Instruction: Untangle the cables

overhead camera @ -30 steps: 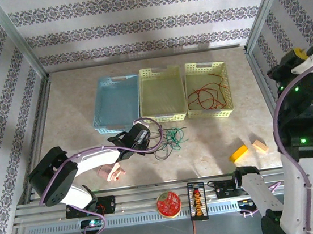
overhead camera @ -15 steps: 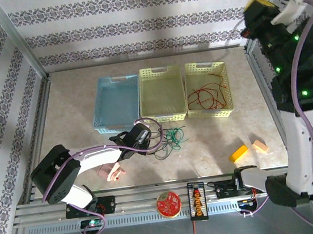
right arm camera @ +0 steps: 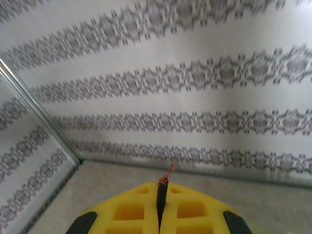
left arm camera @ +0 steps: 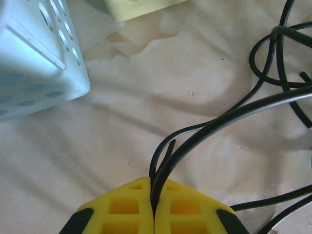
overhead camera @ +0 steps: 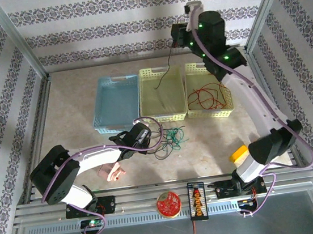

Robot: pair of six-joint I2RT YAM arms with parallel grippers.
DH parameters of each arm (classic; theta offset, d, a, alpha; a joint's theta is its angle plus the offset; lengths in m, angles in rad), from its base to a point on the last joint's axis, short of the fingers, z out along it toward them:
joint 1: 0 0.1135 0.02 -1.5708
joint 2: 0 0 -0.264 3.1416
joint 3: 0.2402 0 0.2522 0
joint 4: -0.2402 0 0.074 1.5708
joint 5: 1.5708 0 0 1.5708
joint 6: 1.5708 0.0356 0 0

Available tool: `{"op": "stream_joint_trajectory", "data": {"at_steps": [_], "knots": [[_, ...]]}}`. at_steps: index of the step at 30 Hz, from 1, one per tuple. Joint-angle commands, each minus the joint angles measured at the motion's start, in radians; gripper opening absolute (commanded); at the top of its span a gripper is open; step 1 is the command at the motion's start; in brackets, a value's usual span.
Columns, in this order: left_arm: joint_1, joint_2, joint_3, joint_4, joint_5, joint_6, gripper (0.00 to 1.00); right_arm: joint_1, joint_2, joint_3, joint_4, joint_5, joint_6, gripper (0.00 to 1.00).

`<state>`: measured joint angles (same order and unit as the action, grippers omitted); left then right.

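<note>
Top view looks down from behind; left wrist hugs the table (left arm camera: 112, 126), sharing the blue basket (left arm camera: 34, 58); right wrist faces the wall (right arm camera: 195, 73).

— What did you have on the table (overhead camera: 71, 116) besides the job itself?
— Three baskets in a row towards the far side: your blue basket (overhead camera: 109, 124) on the left, a pale green-yellow basket (overhead camera: 164, 116) in the middle and a yellow basket (overhead camera: 210, 114) on the right, just beside one another.
— And nearer you?
— You had a yellow block (overhead camera: 238, 153) at the right and a pink object (overhead camera: 111, 173) at the left. A round red disc (overhead camera: 168, 203) and a black connector strip (overhead camera: 196, 201) sat side by side on the front rail.
</note>
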<state>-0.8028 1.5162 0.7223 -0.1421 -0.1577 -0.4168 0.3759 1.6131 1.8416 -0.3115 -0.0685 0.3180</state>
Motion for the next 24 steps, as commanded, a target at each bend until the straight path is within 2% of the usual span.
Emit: {"op": "stream_joint_trajectory", "data": {"at_steps": [1,15,24], "knots": [[0.013,-0.032,0.007,0.017,0.003,-0.025,0.0,0.007,0.009,-0.026,0.035,0.007,0.0,0.0],[0.013,-0.047,-0.009,0.03,0.003,-0.033,0.0,0.064,0.025,-0.359,0.055,0.04,0.014,0.0],[0.01,-0.039,0.002,0.03,0.009,-0.034,0.0,0.081,0.216,-0.379,0.059,-0.001,0.007,0.0]]}}
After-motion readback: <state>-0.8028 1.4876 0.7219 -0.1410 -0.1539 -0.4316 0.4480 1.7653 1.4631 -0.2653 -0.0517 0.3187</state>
